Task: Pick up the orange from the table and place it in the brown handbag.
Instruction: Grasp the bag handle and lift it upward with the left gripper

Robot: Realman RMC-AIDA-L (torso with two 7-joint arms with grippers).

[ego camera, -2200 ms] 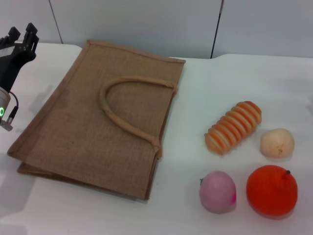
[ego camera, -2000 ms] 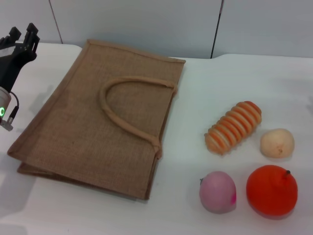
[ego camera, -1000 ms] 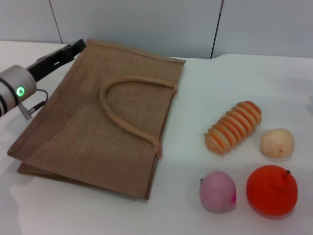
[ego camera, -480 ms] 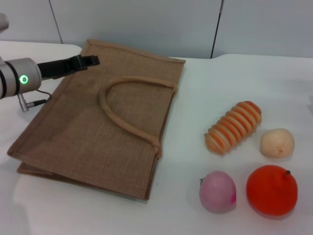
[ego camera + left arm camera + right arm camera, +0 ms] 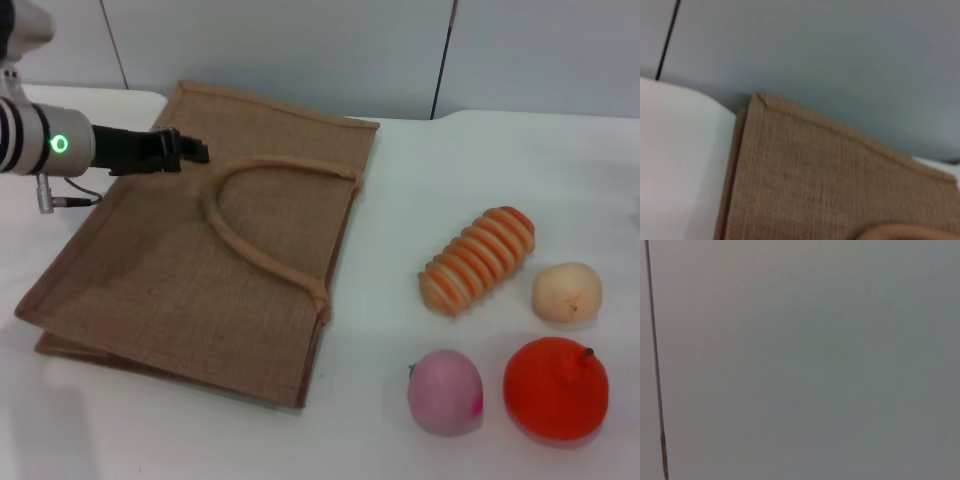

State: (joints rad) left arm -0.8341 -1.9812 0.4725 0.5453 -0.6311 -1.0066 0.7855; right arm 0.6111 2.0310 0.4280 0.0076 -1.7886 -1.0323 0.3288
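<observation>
Our left hand (image 5: 190, 150) hovered over the far-left part of the brown handbag (image 5: 180, 260), close to its looped handle (image 5: 250, 215); we could not tell whether its fingers stood wide or narrow. We saw nothing of our right hand, whose wrist view showed only a blank wall. We found the bag lying flat and shut toward the left side of the counter (image 5: 520, 170), and the orange (image 5: 555, 388) untouched near the front-right corner, just beside a pink fruit (image 5: 445, 392) and near a pale peach ball (image 5: 567, 292) and a ridged orange toy (image 5: 478, 259). We judged the risk to be snagging only one handle, so the mouth would not open and the orange would roll off.
</observation>
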